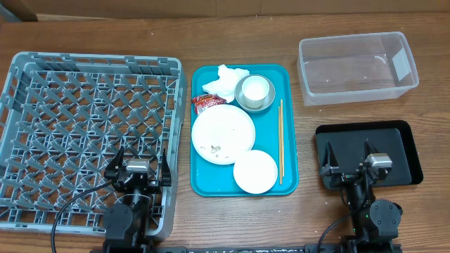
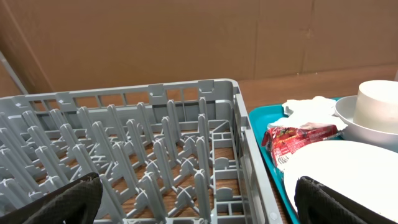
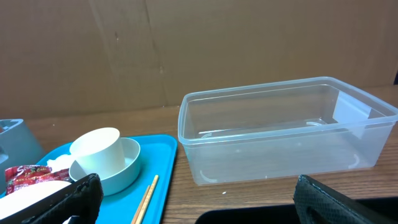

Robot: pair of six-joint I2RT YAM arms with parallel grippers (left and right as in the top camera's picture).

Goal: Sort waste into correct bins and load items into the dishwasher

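Overhead: grey dish rack point(image 1: 98, 65) at left, teal serving tray point(image 1: 285, 74) in the middle, clear tub point(image 1: 307, 70) far right, black tray point(image 1: 395, 140) nearer right, all on a wooden table point(image 1: 176, 28).
Left gripper point(image 1: 139, 163): fingers spread wide with nothing between them, above the rack's near right corner.
Right gripper point(image 1: 348, 160): fingers spread wide, holding nothing, above the left part of the black tray.
Paper napkin point(image 1: 228, 81): crumpled at the teal tray's far left corner.
Red wrapper point(image 1: 206, 103): just beside the napkin, touching the plate's far edge.
Plate point(image 1: 223, 133): on the teal tray's left side, with crumbs point(image 1: 216, 148) on it.
Grey bowl point(image 1: 242, 100): far part of the teal tray, beside the napkin.
White cup point(image 1: 256, 89): upright inside the grey bowl.
Pale bowl point(image 1: 255, 171): near end of the teal tray, touching the plate.
Chopsticks point(image 1: 281, 140): lying together lengthwise along the teal tray's right edge.
Rack, tub: nothing in either.
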